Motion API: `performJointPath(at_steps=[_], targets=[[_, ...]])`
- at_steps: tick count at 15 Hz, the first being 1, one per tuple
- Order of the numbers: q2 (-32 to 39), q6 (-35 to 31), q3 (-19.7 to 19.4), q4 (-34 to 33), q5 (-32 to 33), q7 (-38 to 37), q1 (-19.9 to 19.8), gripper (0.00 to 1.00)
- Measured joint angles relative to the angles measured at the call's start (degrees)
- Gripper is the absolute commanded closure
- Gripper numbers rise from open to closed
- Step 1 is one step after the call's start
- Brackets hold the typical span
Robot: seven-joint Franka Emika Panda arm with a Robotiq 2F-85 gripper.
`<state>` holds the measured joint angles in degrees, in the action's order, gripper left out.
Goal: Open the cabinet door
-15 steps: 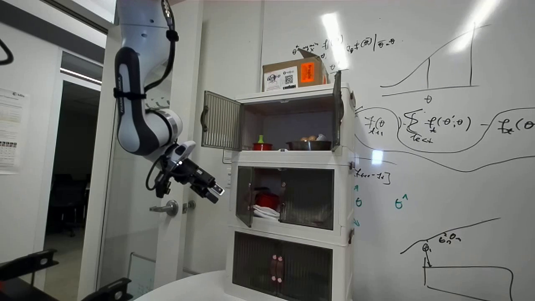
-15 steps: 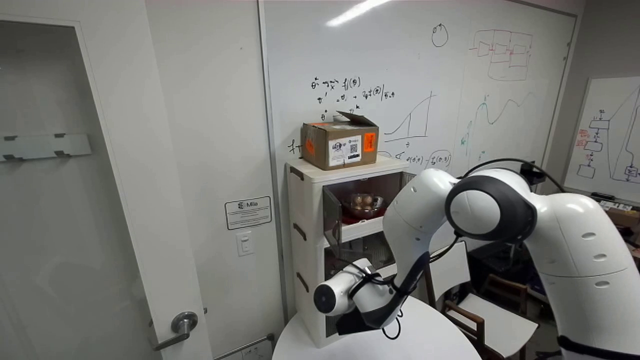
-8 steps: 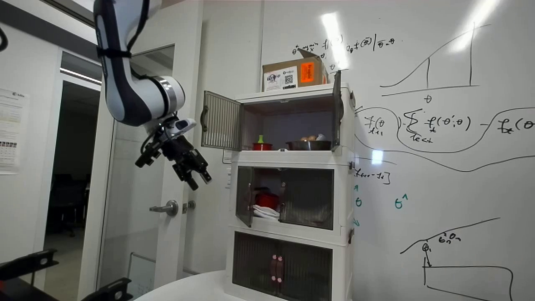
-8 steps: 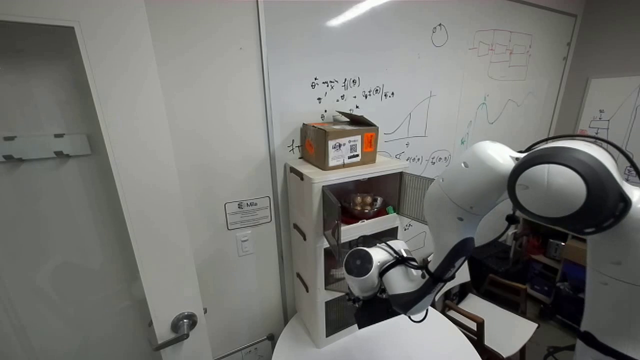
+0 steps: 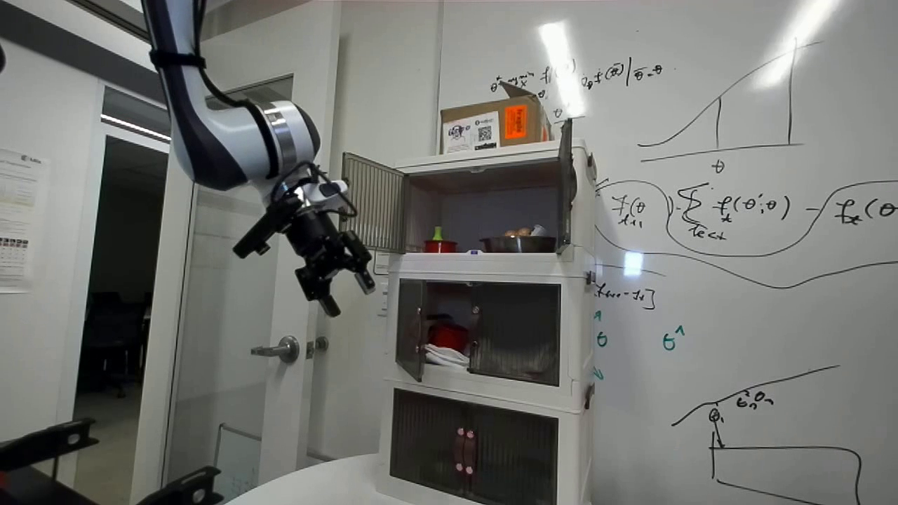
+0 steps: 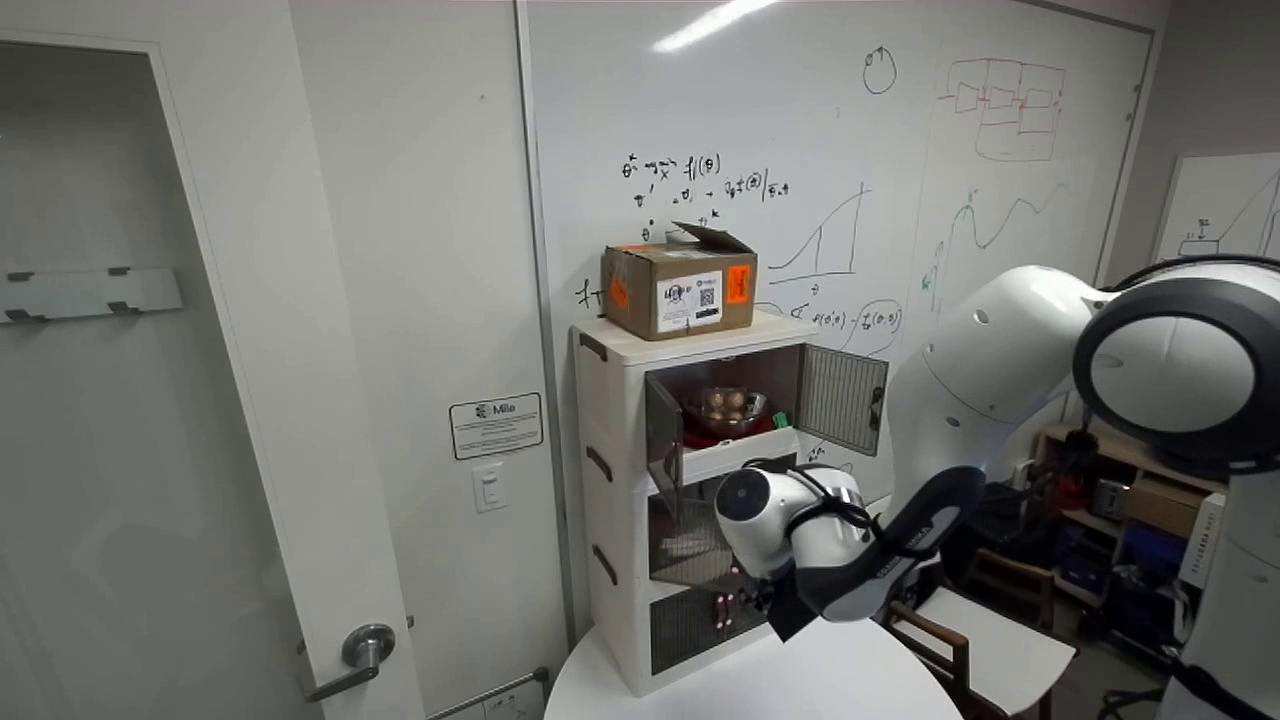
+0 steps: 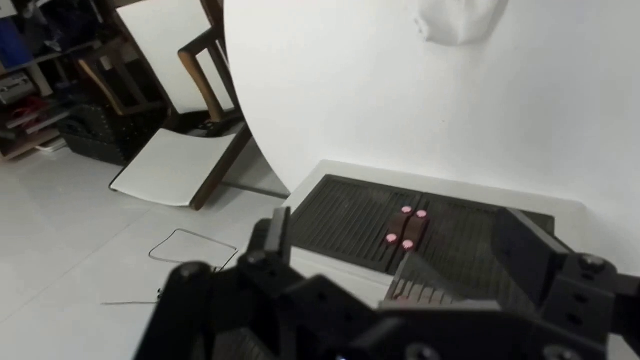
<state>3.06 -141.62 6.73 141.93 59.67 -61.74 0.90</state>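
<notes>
- In an exterior view, the cabinet door [image 5: 410, 330] is swung partly out, at 9 o'clock on the middle part of the cabinet [image 5: 491, 266].
- The jaws are spread wide, held away from the door at its 10 o'clock.
- A red pot [image 5: 449, 337] (with white cloth [image 5: 447, 356] at 6 o'clock) is seen inside.
- A box [image 5: 494, 126] is set on top, at 12 o'clock.

In an exterior view, the cabinet [image 5: 484, 264] stands on the surface [image 5: 330, 484] before the whiteboard [image 5: 729, 231], a box [image 5: 494, 125] on top of it, a bowl [image 5: 519, 245] inside at upper right, the gripper [image 5: 349, 296] left of the middle-tier cabinet door [image 5: 410, 330].
</notes>
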Motion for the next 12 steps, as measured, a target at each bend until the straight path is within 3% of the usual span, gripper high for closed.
performJointPath(at_steps=[3,6,12], targets=[[-2.9,-0.3,-2.6,-4.8,-4.4,8.1,-0.2,0.0],[-4.1,-2.0,-4.3,-8.7,-15.9,20.0,-0.7,0.0],[-3.4,-2.4,-4.7,-9.0,-17.6,21.7,-0.6,0.0]])
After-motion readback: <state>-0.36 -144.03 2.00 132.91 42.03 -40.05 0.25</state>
